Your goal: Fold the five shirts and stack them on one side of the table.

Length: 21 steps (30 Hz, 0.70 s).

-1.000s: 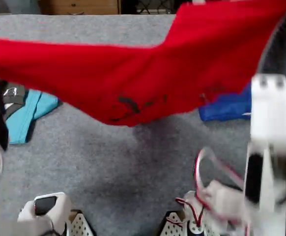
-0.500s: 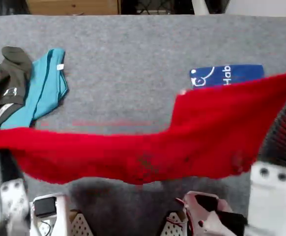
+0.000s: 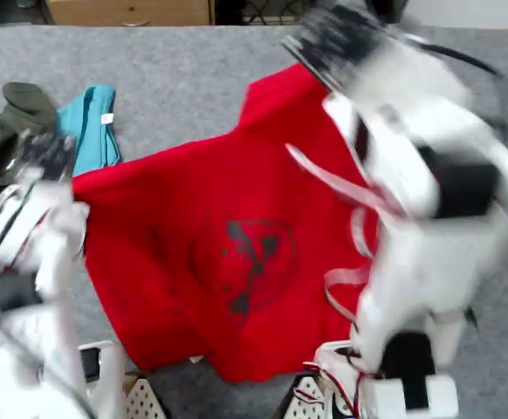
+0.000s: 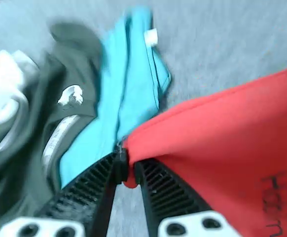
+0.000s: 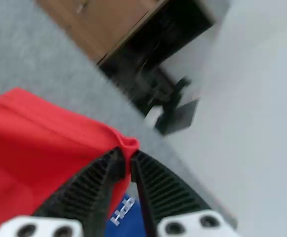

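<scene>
Pinching one corner of the red shirt (image 4: 222, 143) in the left gripper (image 4: 126, 162), ribbed black jaws pressed together on the fold of cloth, right at the edge of the teal shirt (image 4: 128, 89) and close by the dark green shirt (image 4: 50, 118). Pinching another corner of the same red shirt in the right gripper (image 5: 126, 157), jaws likewise closed on the hem, up toward the far side of the table with a wooden cabinet (image 5: 84, 24) behind. From the high view: the red shirt stretched wide between the two arms over the middle of the grey table (image 3: 184, 78), dark print facing up, near hem down by the arm bases (image 3: 140, 397). Also from above: teal and dark green shirts bunched together at the left edge, touching each other, the pinched red corner just beside the teal. From the right wrist: a strip of a blue shirt (image 5: 121, 215) with white print beneath the jaws. From the left wrist: a pale bundle (image 4: 3, 98) beyond the dark green shirt, too blurred to name. Fingertips of either gripper not to be made out from above. Hard to tell whether lying on the table or held just above it. Near hem partly hidden behind the arm bases.
</scene>
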Each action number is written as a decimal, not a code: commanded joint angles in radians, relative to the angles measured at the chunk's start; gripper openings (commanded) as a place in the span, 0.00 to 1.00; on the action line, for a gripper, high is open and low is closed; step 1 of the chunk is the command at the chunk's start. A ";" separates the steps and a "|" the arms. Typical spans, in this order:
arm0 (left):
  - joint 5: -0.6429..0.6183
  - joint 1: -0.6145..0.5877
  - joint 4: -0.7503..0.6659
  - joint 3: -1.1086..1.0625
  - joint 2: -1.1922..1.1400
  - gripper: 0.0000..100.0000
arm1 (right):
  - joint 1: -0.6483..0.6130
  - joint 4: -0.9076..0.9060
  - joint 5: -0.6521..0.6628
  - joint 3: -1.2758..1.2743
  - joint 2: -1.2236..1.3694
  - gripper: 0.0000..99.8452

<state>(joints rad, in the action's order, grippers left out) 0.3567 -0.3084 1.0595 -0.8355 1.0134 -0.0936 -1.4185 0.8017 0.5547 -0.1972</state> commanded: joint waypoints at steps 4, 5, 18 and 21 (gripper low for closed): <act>-0.091 0.015 -0.414 0.022 -0.410 0.03 | -0.017 0.256 0.011 -0.188 0.225 0.01; -0.098 0.035 -0.419 0.045 -0.489 0.03 | -0.018 0.256 0.011 -0.189 0.268 0.01; -0.103 0.048 -0.126 0.484 -1.180 0.25 | -0.014 0.353 0.000 -0.197 0.702 0.01; -0.097 0.019 -0.011 0.562 -1.166 0.25 | -0.014 0.459 -0.087 -0.199 0.797 0.01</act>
<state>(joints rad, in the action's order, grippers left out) 0.2601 -0.2670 0.9398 -0.3705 -0.1603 -0.0951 -1.0487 0.7756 0.3521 0.5562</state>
